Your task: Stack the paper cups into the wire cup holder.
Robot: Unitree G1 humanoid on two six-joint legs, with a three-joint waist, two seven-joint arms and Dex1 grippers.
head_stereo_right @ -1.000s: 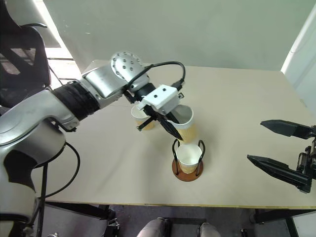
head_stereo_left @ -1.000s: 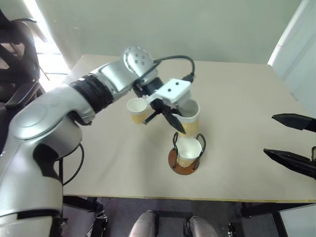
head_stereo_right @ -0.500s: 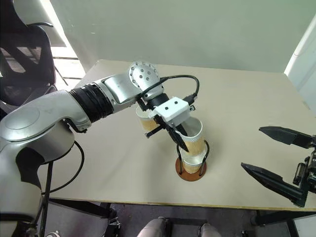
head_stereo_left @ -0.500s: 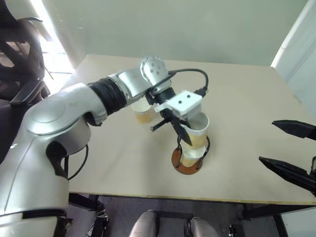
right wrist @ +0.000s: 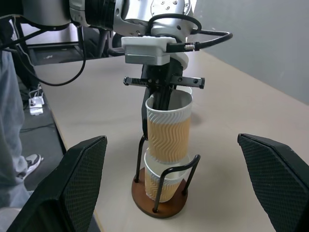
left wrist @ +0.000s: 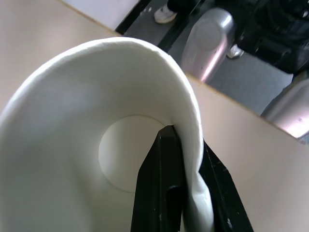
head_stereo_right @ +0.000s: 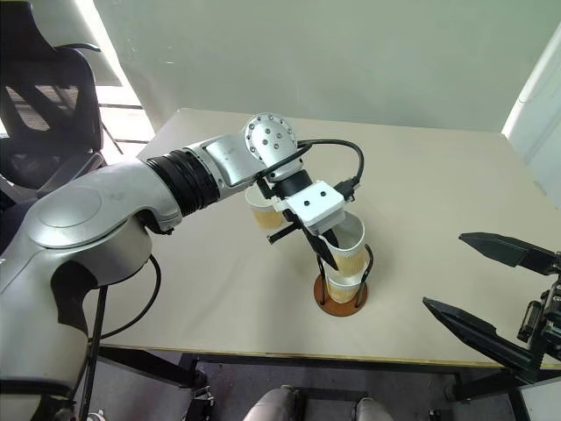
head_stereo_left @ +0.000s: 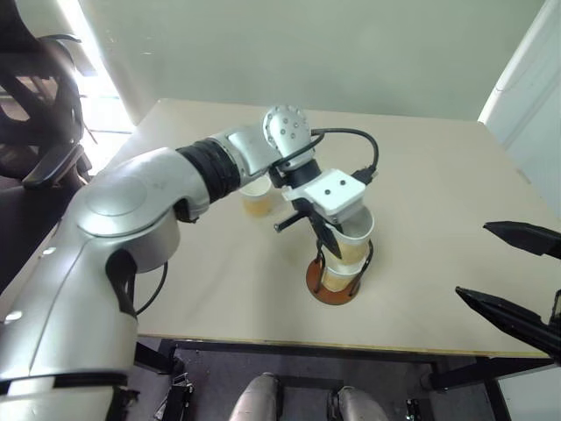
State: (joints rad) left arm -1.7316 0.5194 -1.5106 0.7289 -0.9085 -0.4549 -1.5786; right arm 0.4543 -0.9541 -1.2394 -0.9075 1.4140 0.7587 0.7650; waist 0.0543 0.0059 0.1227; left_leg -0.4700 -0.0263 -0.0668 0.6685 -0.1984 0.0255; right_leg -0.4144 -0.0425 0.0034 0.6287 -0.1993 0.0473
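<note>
My left gripper (head_stereo_left: 331,247) is shut on the rim of a paper cup (head_stereo_left: 354,239), one finger inside the wall and one outside, as the left wrist view shows (left wrist: 186,141). The held cup is upright, its bottom dipping into a second paper cup (right wrist: 161,182) that sits in the wire cup holder (head_stereo_left: 333,293) near the table's front edge. A third paper cup (head_stereo_left: 259,202) stands on the table behind my left arm, partly hidden by it. My right gripper (head_stereo_left: 471,260) hangs open and empty off to the right, well apart from the holder.
The beige table (head_stereo_left: 438,175) has room to the right of and behind the holder. A black office chair (head_stereo_left: 35,105) stands off the table's left side. A person's leg (right wrist: 9,121) shows beside the table in the right wrist view.
My left gripper carried the cup from behind the holder to over it and lowered it into the cup there. The right gripper stayed open and nearly still.
</note>
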